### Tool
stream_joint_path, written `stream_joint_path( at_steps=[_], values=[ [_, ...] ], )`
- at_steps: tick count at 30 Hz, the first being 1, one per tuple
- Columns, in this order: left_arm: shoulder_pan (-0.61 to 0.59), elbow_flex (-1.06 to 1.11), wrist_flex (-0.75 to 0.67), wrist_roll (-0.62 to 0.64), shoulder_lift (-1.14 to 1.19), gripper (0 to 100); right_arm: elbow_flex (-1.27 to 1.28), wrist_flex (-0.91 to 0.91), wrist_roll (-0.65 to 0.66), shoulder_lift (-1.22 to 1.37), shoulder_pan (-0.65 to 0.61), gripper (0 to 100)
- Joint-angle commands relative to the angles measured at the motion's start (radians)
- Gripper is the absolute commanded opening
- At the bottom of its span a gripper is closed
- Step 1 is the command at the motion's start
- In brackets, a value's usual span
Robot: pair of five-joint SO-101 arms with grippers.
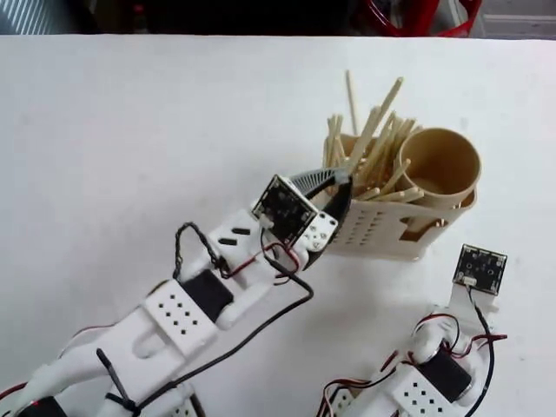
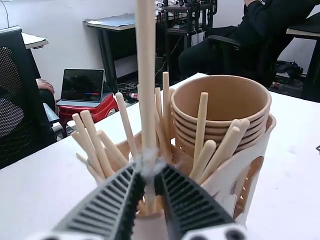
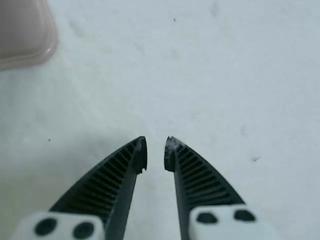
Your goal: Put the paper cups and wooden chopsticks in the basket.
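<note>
Holding a single chopstick [image 2: 146, 75] bolt upright, our left gripper [image 2: 147, 169] sits right at the basket [image 2: 247, 182], jaws clamped on the stick low down its length. That low grip makes sense to us: the long end stands free above the fingers and the short end points down toward the basket. A release from here should drop it in among the others.

And what a crowd in there! A bundle of chopsticks [image 2: 92, 140] leans every which way on one side, fanning out over the rim. Beside them, in the same basket, the stack of paper cups [image 2: 220, 107] stands nested and upright, mouths up, with a few sticks propped against it.

From above we see the basket standing on the white table [image 1: 130, 130]. Every cup and stick we can pick out is either inside it or in our grip, so we judge the job nearly done, and this stick may be the last.

Over on the other side, our right gripper [image 3: 155, 150] hangs low over the table near the basket's corner. Its jaws are a narrow gap apart with nothing between them. We reckon it's parked there so it doesn't crowd the drop.

The risk now? That packed bundle could deflect the stick, or the stick could tip out over the rim once let go.
</note>
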Motion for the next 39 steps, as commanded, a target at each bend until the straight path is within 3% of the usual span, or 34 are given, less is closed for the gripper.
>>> stream_joint_path(
  at_steps=[1, 7, 21, 30, 35, 39],
  values=[
    [-0.010, -0.011, -0.017, 0.005, -0.035, 3, 0.009, -0.013, 0.015, -0.002, -0.010, 7.3],
    [-0.010, -0.011, -0.017, 0.012, -0.036, 9, 0.009, -0.013, 0.015, -0.002, -0.005, 7.4],
    [-0.015, -0.026, -0.008, 0.005, -0.042, 9, 0.009, -0.013, 0.015, -0.002, -0.005, 7.4],
    [-0.189, -0.029, -0.008, 0.012, -0.042, 9, 0.009, -0.019, 0.026, -0.008, -0.004, 7.4],
    [-0.249, -0.026, -0.008, 0.012, -0.042, 9, 0.009, -0.015, 0.137, -0.008, -0.007, 7.4],
    [-0.323, -0.026, 0.061, 0.012, -0.042, 9, 0.009, -0.015, 0.132, -0.008, -0.008, 7.4]
  ],
)
